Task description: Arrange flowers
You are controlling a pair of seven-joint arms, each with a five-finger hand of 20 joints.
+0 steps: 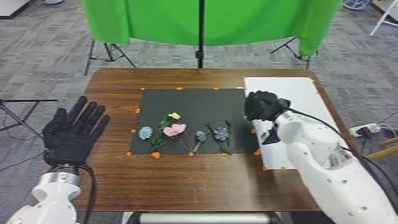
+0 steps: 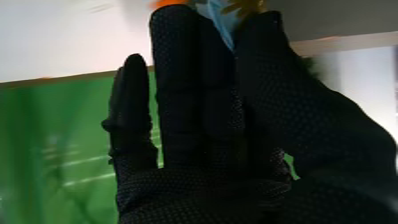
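Pinching blue-and-yellow flower (image 2: 216, 12) in right hand (image 1: 264, 106), mostly glove-hidden | blocking edges of square black mat (image 1: 200, 97) and white sheet (image 1: 289, 87) | with straight-fingered left hand (image 1: 71, 134) left of pink heart-shaped flower (image 1: 175, 130)

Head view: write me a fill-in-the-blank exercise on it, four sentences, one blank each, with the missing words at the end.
1. The small flower just beyond the pink flower is ____.
2. The white sheet lies to the ____ of the dark mat.
3. The cloth hanging beyond the table is ____.
4. Of the two robot hands, the one nearer the white sheet is the ____ hand.

Missing words: yellow; right; green; right.
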